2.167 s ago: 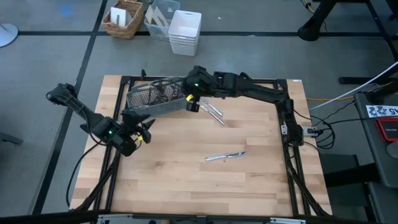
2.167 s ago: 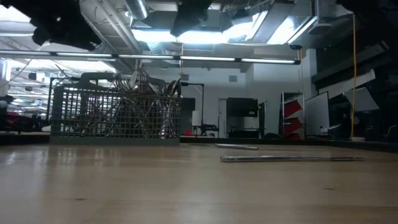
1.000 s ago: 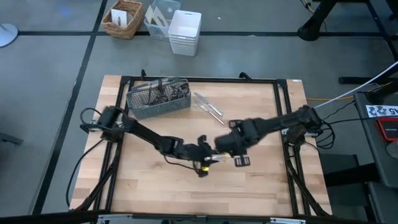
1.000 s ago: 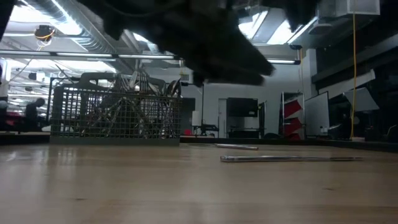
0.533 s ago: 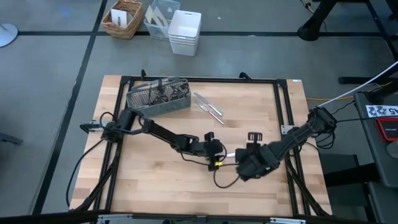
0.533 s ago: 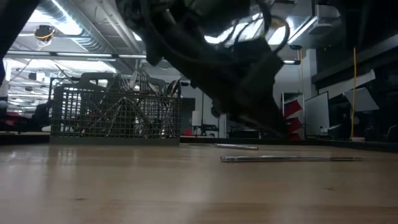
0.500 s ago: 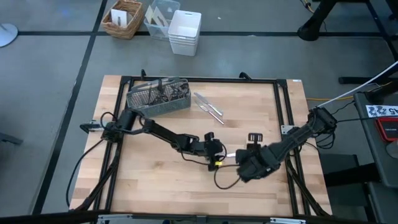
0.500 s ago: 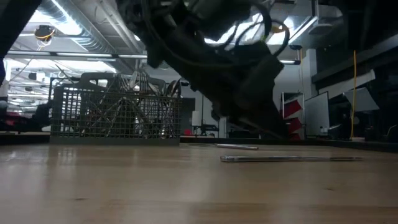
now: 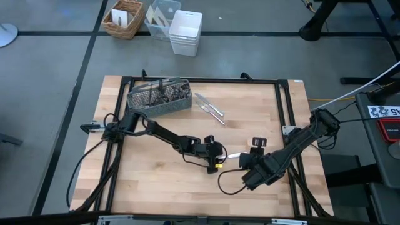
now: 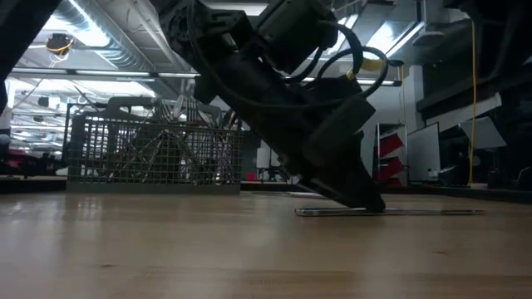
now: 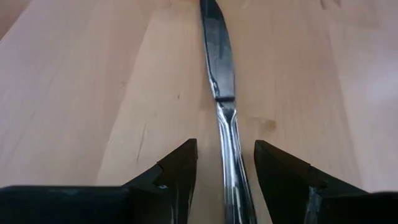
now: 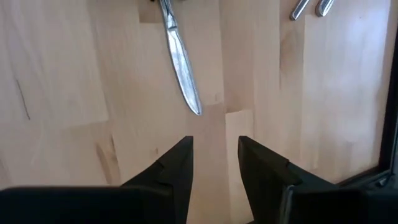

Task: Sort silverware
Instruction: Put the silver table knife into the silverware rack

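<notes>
One piece of silverware, a knife (image 9: 235,155), lies flat on the wooden table near its middle. My left gripper (image 11: 225,171) is open and slants down over the knife's handle (image 11: 229,134), one finger on each side; I see no touch. In the low view its tips (image 10: 366,202) sit at the knife (image 10: 416,212). My right gripper (image 12: 213,163) hovers open above the bare table just beyond the knife's blade tip (image 12: 194,106), with nothing between its fingers. Two more pieces (image 9: 210,106) lie beside the caddy.
The grey wire-mesh caddy (image 9: 159,98), full of silverware, stands at the table's far left (image 10: 158,154). Bins and a basket (image 9: 186,31) sit on the floor beyond the far edge. A black frame (image 9: 284,106) runs round the table.
My left gripper has gone toward the table's right edge and down, tipping further downward until its open fingers straddle the knife's handle. My right gripper has swung away from the caddy toward the near edge, sinking and rolling. The knife has stayed where it was.
</notes>
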